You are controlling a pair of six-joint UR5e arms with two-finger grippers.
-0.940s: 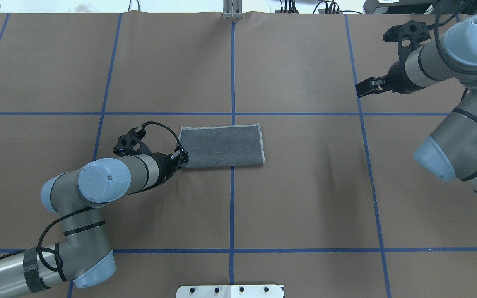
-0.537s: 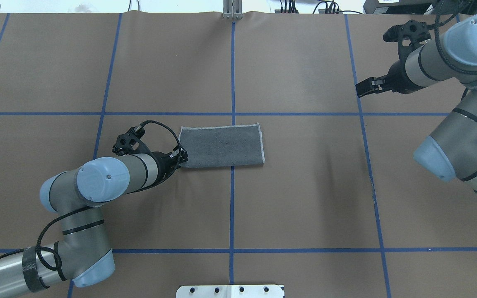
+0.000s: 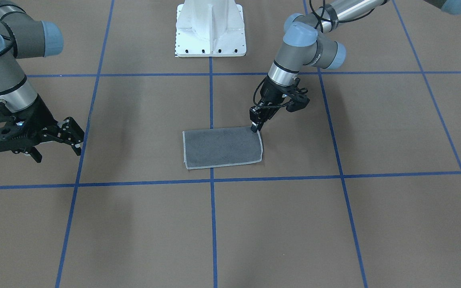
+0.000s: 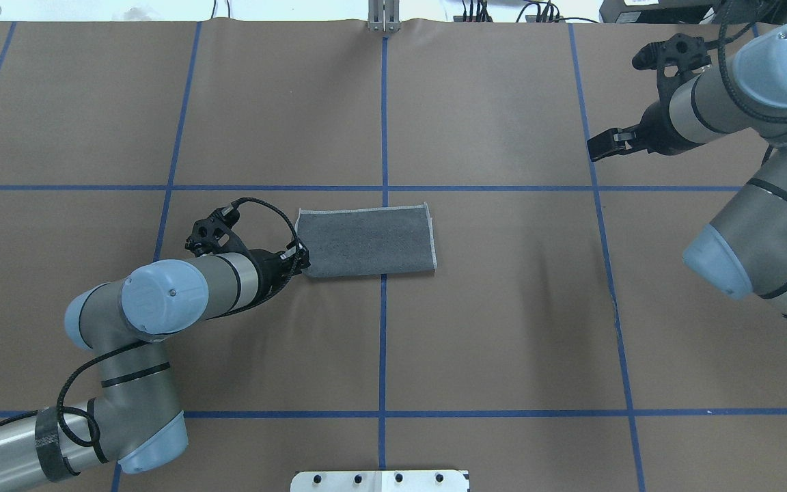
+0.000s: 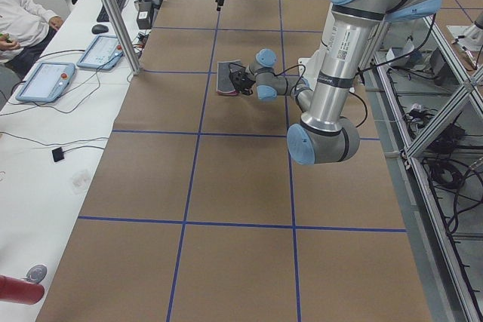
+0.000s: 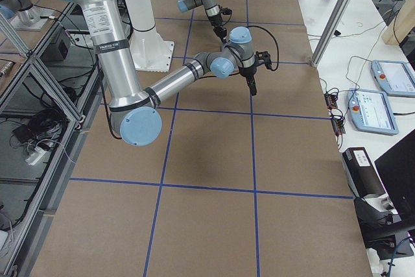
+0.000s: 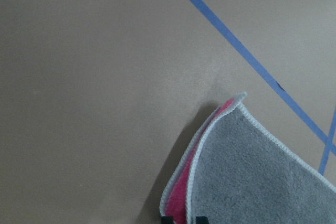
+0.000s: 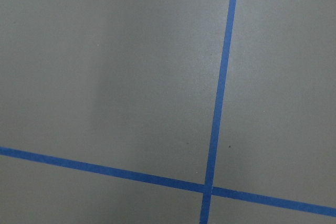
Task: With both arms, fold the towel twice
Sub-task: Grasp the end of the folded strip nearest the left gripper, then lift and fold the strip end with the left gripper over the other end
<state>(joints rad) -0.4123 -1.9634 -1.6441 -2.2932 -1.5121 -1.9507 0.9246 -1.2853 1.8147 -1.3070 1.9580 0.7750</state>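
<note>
the left arm (image 4: 161, 301) has shifted a little, and the near left corner of the towel (image 4: 366, 242) is drawn slightly inward.
the left pincer (image 4: 301, 260) is closing on that corner. the towel lies folded once, grey side up, on the desk (image 4: 503, 328), across the centre blue line (image 4: 383, 123). the left wrist view shows pink between its layers. the right pincer (image 3: 76, 138) hangs with its fingers apart, well away from the towel, above bare desk.
</note>
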